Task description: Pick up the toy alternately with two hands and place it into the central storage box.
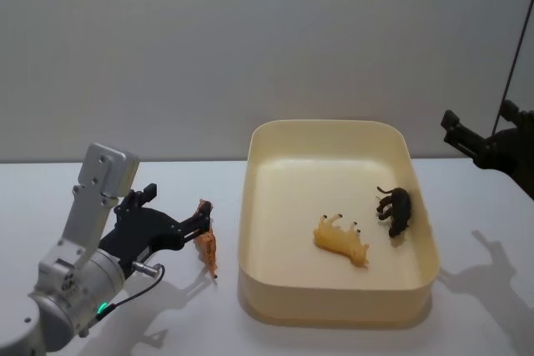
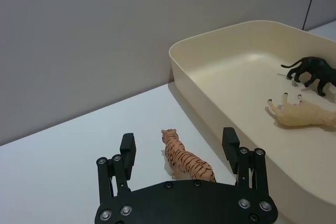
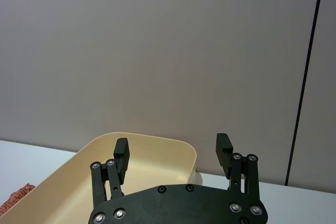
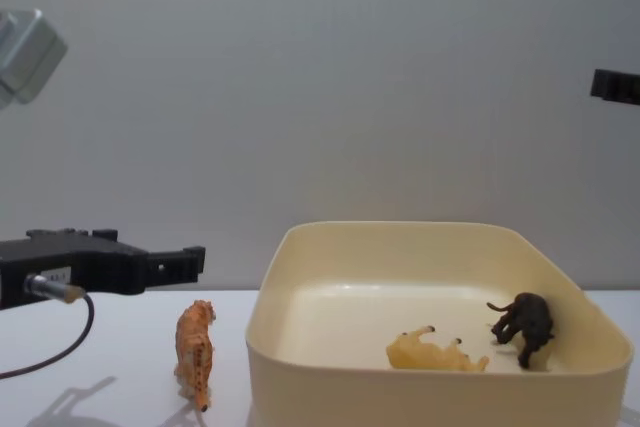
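Observation:
An orange striped tiger toy (image 1: 207, 248) stands on the white table just left of the cream storage box (image 1: 334, 128). My left gripper (image 1: 200, 224) hovers open just above it. In the left wrist view the tiger (image 2: 186, 162) shows between the spread fingers (image 2: 128, 144). From the chest view the left gripper (image 4: 192, 257) is a little higher than the tiger (image 4: 194, 350). My right gripper (image 1: 455, 128) hangs raised at the box's far right, open with nothing between its fingers (image 3: 122, 150).
Inside the box lie a pale yellow animal on its side (image 1: 340, 239) and a black animal standing (image 1: 395, 208). The box's left wall (image 4: 262, 347) is close beside the tiger. A grey wall stands behind the table.

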Controlling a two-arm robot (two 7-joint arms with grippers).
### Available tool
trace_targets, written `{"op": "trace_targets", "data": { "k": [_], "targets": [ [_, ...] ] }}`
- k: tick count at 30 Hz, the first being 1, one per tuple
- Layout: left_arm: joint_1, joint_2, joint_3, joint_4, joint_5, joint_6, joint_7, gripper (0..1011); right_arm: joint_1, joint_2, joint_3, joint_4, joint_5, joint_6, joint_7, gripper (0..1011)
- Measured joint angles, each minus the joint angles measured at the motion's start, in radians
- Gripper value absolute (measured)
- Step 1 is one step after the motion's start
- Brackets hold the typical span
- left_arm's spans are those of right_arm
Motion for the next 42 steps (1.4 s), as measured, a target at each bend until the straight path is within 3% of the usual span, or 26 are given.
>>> {"op": "trace_targets", "data": {
  "k": [15, 29, 42],
  "targets": [
    [-0.104, -0.003, -0.025, 0.162, -0.008, 0.042, -0.250, 1001, -0.001, 0.001, 0.001, -0.002, 0.002, 0.000, -0.001, 1001],
    [-0.171, -0.027, -0.025, 0.278, -0.011, 0.078, -0.368, 1001, -0.002, 0.001, 0.001, -0.002, 0.002, 0.000, -0.001, 1001],
    [-0.227, -0.059, -0.014, 0.371, -0.016, 0.104, -0.422, 1001, -0.002, 0.001, 0.001, -0.002, 0.002, 0.000, -0.001, 1001]
  ]
}}
